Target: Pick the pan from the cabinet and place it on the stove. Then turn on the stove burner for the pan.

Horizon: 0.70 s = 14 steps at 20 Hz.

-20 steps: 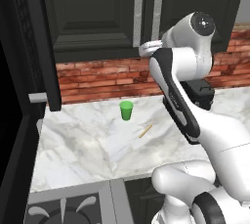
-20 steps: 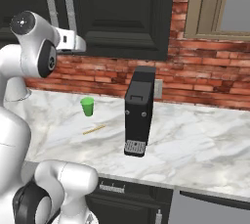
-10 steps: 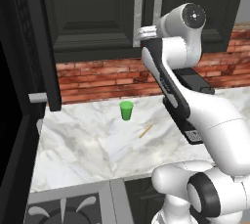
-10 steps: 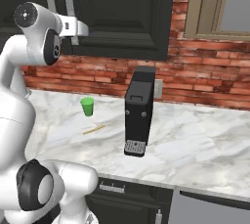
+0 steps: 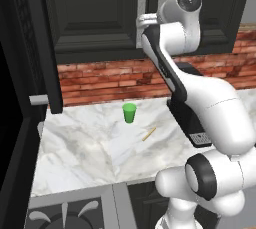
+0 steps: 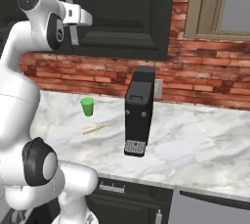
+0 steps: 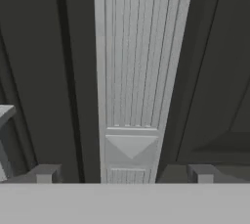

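The cabinet (image 5: 100,18) is a dark wall unit with both panelled doors shut. My gripper (image 5: 141,20) is raised against its doors at the height of the silver bar handles (image 6: 73,34). In the hand view the gripper (image 7: 124,171) is open, and one ribbed silver handle (image 7: 139,71) runs up between the fingertips (image 7: 46,171); that handle runs on down past them, out of view behind the hand. The pan is out of view. A corner of the stove (image 5: 65,215), with black grates, shows at the bottom left of the left base view.
On the marble counter (image 5: 90,148) stand a green cup (image 5: 129,113) and a black coffee machine (image 6: 139,110), with a thin wooden stick (image 5: 149,133) lying between them. A tall dark panel (image 5: 45,48) juts out at the left. A brick wall backs the counter.
The hand has risen a little further up along the handles and moved closer to the doors. The fingers stay open.
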Tool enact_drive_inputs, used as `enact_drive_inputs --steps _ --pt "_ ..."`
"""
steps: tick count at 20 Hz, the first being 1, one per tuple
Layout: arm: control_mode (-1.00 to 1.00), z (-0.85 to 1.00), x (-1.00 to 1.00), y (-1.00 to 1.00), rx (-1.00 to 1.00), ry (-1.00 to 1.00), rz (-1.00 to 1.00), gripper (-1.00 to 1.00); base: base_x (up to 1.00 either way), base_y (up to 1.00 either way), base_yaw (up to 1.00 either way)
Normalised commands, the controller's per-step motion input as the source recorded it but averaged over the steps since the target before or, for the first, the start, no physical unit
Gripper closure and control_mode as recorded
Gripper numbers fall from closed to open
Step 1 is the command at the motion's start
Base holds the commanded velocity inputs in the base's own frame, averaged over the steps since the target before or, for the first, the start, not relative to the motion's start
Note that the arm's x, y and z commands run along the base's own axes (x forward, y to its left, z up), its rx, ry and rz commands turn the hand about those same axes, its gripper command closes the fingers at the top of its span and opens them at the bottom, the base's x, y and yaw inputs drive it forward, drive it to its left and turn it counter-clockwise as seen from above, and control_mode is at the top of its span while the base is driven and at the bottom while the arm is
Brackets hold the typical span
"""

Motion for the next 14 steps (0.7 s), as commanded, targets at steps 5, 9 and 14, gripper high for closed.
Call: enact_drive_inputs --steps 5,9,14 --pt "-1.0 0.0 0.11 -0.03 0.0 0.0 -0.04 -1.0 0.0 0.0 0.0" --pt "-1.0 0.0 0.17 0.0 0.0 0.0 -0.03 -1.0 0.0 0.0 0.0" --pt "-1.0 -0.03 0.15 0.12 0.0 0.0 -0.03 1.0 0.0 0.0 0.0"
